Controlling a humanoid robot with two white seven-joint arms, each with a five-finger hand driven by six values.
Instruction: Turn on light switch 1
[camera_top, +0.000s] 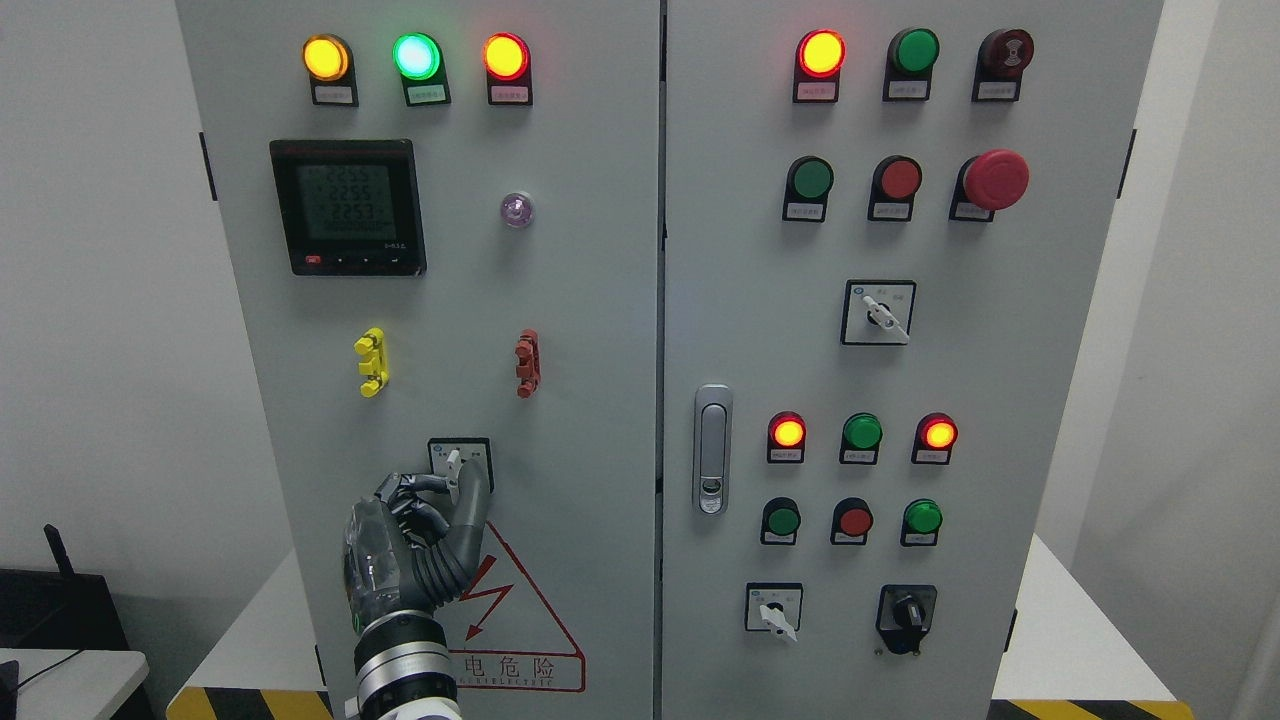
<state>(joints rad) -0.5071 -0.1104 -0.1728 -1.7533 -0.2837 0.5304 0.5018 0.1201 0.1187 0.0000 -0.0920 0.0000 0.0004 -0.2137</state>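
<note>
One hand (425, 520), the left, is raised from the bottom edge against the lower part of the left cabinet door (590, 400). Its fingers (470, 500) are curled around the small white lever of the switch (459, 462), which is set in a black-framed plate low on that door; thumb and forefinger appear closed on the lever, though the contact itself is partly hidden by the knuckles. The right hand is not seen.

Directly below the switch, a red-outlined warning triangle (520, 620) with a lightning bolt is printed, and its left part is covered by the wrist. Above the switch, a yellow clip (371, 362) and a red clip (527, 363) are fixed well apart at mid-height. Higher up, a digital meter (348, 207) with a lit screen is mounted, with a small clear lamp (517, 210) to its right. Three lit lamps are ranged along the top: yellow (326, 57), green (417, 56) and red (505, 56).

A door handle (712, 448) is fitted on the right door (1000, 400), just beside the seam. Further lamps and buttons are spread across that door, among them a large red mushroom button (995, 180), two white-levered selector switches (879, 312) (774, 608) and a black knob (907, 612). Nothing is placed between the hand and the switch.
</note>
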